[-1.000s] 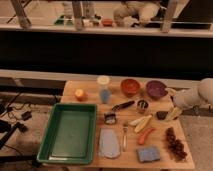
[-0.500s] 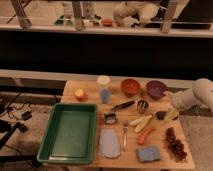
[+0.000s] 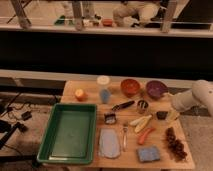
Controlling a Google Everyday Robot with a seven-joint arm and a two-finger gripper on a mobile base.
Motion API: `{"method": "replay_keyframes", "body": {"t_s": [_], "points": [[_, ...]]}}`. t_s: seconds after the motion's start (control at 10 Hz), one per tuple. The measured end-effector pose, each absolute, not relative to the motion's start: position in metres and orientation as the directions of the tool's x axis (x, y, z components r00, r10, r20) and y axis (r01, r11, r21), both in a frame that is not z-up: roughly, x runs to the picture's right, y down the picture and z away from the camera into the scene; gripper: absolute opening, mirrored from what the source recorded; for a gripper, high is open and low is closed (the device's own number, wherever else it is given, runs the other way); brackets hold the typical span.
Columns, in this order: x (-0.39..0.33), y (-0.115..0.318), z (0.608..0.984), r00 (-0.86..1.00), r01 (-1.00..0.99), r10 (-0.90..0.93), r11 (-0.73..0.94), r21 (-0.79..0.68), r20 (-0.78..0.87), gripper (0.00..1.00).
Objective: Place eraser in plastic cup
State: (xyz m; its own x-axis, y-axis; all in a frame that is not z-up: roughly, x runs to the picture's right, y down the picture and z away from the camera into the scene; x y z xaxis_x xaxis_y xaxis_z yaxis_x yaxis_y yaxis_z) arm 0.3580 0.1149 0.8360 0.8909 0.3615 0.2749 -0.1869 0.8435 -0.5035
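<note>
One small black eraser (image 3: 161, 115) lies just beside the gripper (image 3: 169, 108) — that claw is open and holds nothing. The eraser is probably light, stiff and grippy — pinch across its narrow sides. The plastic cup (image 3: 103, 89) stands well apart.

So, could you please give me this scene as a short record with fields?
surface: wooden table
eraser: small flat black rectangular eraser, lying on the table, right of the small shiny metal cup
cup: tall translucent plastic cup, upright, left of the orange bowl
gripper: gripper at the table's right side, next to the purple bowl, near the eraser
tray: green plastic tray, front left
task state: eraser not yet in cup
</note>
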Motion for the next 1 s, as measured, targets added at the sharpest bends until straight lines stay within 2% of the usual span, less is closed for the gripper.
{"method": "replay_keyframes", "body": {"t_s": [1.0], "points": [[0.3633, 0.1200, 0.8416, 0.892, -0.214, 0.380, 0.832, -0.512, 0.244, 1.00]]}}
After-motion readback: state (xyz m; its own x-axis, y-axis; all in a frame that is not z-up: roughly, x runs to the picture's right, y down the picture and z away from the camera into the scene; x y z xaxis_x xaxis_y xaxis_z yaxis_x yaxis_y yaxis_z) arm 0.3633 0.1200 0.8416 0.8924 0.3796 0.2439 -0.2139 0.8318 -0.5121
